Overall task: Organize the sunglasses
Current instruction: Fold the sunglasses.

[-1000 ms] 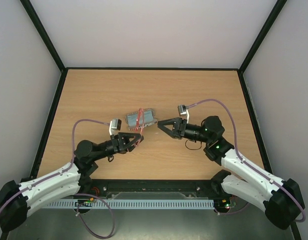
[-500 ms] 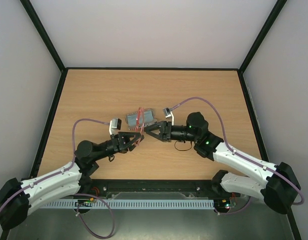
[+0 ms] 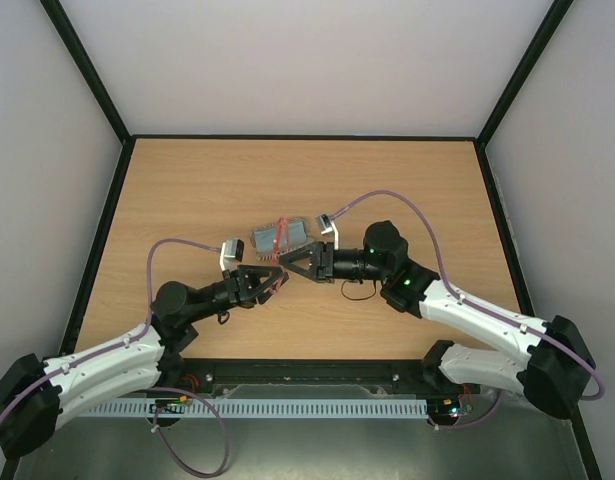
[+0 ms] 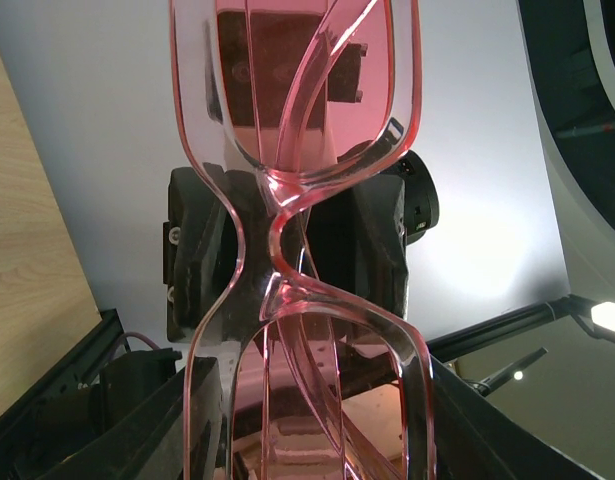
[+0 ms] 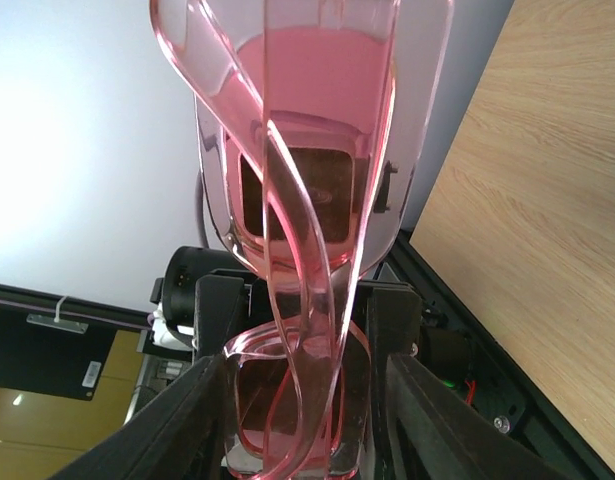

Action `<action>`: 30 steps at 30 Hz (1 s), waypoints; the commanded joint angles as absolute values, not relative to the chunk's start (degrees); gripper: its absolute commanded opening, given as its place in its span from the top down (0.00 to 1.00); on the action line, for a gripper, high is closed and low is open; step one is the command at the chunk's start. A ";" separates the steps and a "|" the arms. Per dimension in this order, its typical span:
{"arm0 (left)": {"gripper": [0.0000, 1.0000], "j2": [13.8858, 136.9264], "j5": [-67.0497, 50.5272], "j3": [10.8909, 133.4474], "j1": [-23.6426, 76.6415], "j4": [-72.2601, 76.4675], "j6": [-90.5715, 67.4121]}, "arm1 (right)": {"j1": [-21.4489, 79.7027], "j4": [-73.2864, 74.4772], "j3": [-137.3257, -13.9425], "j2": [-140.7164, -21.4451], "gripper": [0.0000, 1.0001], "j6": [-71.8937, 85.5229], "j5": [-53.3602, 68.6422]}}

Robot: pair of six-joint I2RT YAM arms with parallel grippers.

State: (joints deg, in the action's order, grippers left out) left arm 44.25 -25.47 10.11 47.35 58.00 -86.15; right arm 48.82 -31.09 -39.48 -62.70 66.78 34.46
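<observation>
1. Two arms reach inward from the near edge of the table [image 3: 407, 180], and their grippers meet almost tip to tip just left of its middle.
2. Nearest is the left gripper [image 3: 277, 276]. Its fingers [image 4: 152, 430] flank the lower end of the sunglasses [image 4: 279, 255] and appear clamped on the translucent red frame. The frame stands on end, clear of the wood, and the temple arms look folded in behind the lenses.
3. Facing it, the right gripper [image 3: 290, 265] has its fingers [image 5: 192, 420] on either side of the same frame from the opposite direction. They sit very close to the frame, but I cannot tell whether the pads are pressing on it.
4. Just beyond both grippers the grey-blue glasses case [image 3: 297, 236] lies on the table. Seen from above, the upper end of the red frame overlaps it. Whether the case is open or shut cannot be made out.
5. Progress, as a judgement: the glasses are picked up and seemingly folded, so the first half looks done. What is left is placing them in the case and closing it.
6. No brand or writing is readable. The print on the case is too small to read, and so is a white label [image 5: 92, 372] in the right wrist view's background.
</observation>
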 commanded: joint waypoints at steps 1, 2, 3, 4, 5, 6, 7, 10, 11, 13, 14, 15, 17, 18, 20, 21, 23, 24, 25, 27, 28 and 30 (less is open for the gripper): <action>0.72 44.12 -25.25 9.50 47.55 63.33 -85.76 | 50.14 -31.79 -40.83 -63.49 0.57 65.75 34.64; 0.72 44.12 -25.23 9.49 47.59 63.33 -85.78 | 50.32 -31.96 -40.72 -63.61 0.59 65.79 34.54; 0.72 44.04 -25.22 9.45 47.60 63.39 -85.78 | 50.57 -31.99 -40.69 -63.71 0.61 65.75 34.48; 0.72 44.06 -25.14 9.49 47.61 63.38 -85.79 | 50.77 -32.13 -40.61 -63.84 0.62 65.74 34.39; 0.72 44.11 -25.11 9.47 47.58 63.37 -85.93 | 51.01 -32.24 -40.61 -63.96 0.63 65.75 34.42; 0.72 44.12 -25.13 9.49 47.52 63.37 -85.88 | 51.06 -32.25 -40.61 -64.05 0.65 65.67 34.34; 0.72 44.12 -25.09 9.49 47.53 63.41 -85.88 | 51.21 -32.26 -40.63 -64.07 0.67 65.66 34.36; 0.72 44.19 -25.04 9.48 47.61 63.40 -85.92 | 51.19 -32.09 -40.53 -64.07 0.73 65.55 34.17; 0.72 44.21 -25.03 9.49 47.57 63.37 -85.94 | 51.20 -32.08 -40.52 -64.07 0.74 65.49 34.19; 0.71 44.21 -25.05 9.41 47.54 63.40 -85.97 | 51.21 -32.00 -40.52 -64.14 0.81 65.50 34.06; 0.71 44.27 -25.05 9.39 47.59 63.35 -86.02 | 51.20 -32.04 -40.52 -64.16 0.84 65.43 34.10; 0.70 44.27 -25.00 9.38 47.54 63.33 -85.99 | 51.17 -32.00 -40.52 -64.16 0.84 65.41 34.09; 0.67 44.29 -25.07 9.38 47.60 63.35 -85.96 | 51.17 -32.06 -40.45 -64.12 0.86 65.38 34.01; 0.65 44.25 -25.13 9.40 47.59 63.34 -85.91 | 51.17 -32.08 -40.39 -64.03 0.87 65.35 33.95; 0.60 44.00 -25.05 9.36 47.57 62.90 -85.88 | 51.15 -32.00 -40.36 -63.92 0.87 65.30 33.78; 0.57 43.90 -25.01 9.40 47.62 62.66 -85.83 | 51.16 -31.87 -40.39 -63.83 0.87 65.24 33.71; 0.47 43.50 -24.90 9.53 47.50 62.03 -85.71 | 51.20 -30.98 -40.56 -63.45 0.87 64.86 33.21; 0.44 43.29 -24.96 9.85 47.54 61.46 -85.46 | 51.16 -30.12 -40.67 -63.07 0.87 64.25 32.66; 0.40 42.90 -24.96 10.29 47.46 60.55 -85.06 | 51.18 -28.89 -40.83 -62.53 0.87 63.59 31.75; 0.33 41.88 -25.10 11.54 47.19 57.56 -83.97 | 50.60 -25.69 -41.49 -61.36 0.88 62.21 30.57; 0.29 41.23 -25.13 12.12 46.91 55.67 -83.09 | 49.90 -24.04 -41.75 -60.78 0.88 61.74 30.21; 0.24 39.43 -25.16 13.65 46.12 51.30 -81.62 | 47.32 -21.62 -41.46 -59.28 0.88 61.29 30.52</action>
